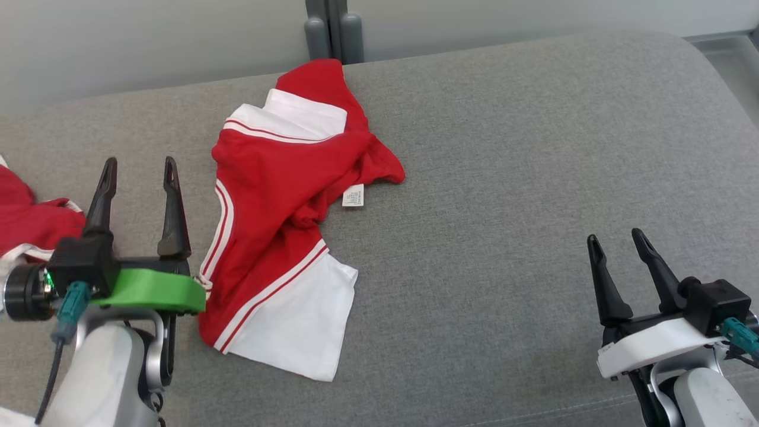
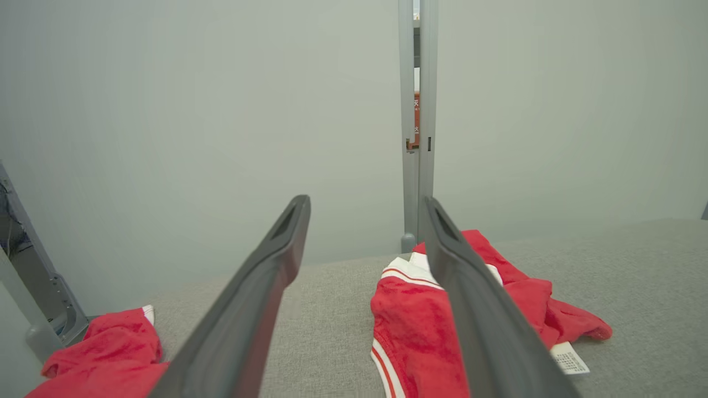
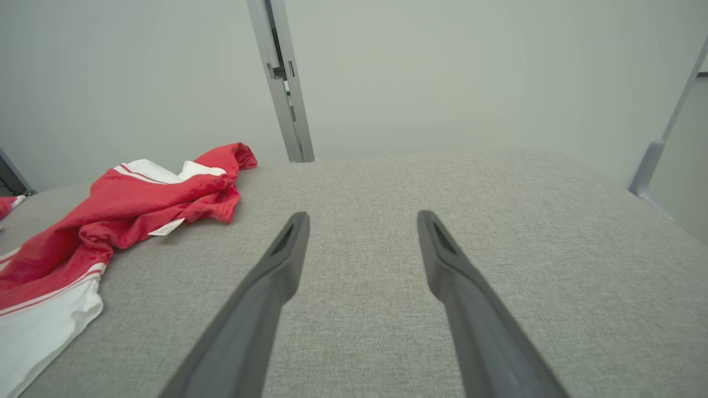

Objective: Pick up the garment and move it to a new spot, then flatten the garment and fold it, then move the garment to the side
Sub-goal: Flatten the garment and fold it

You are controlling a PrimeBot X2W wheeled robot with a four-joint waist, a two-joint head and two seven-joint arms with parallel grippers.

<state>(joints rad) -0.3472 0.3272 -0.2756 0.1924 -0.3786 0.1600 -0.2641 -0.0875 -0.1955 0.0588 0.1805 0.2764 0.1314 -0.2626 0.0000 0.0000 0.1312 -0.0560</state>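
Since both sets of jaws stood released and empty, the left gripper (image 1: 140, 163), at lower left just beside the garment (image 1: 278, 196), seemed best placed to pinch a raised red fold (image 1: 308, 216), not the flat white panel (image 1: 296, 320). It lay crumpled left of centre on the grey cushion (image 1: 504, 178), possibly inside out, tag (image 1: 353, 195) showing.

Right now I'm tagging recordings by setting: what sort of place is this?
Probably a lab or test cell, not a home: a grey fabric-covered padded surface against plain pale wall panels with a grey metal post, and a crumpled red-and-white garment laid out.
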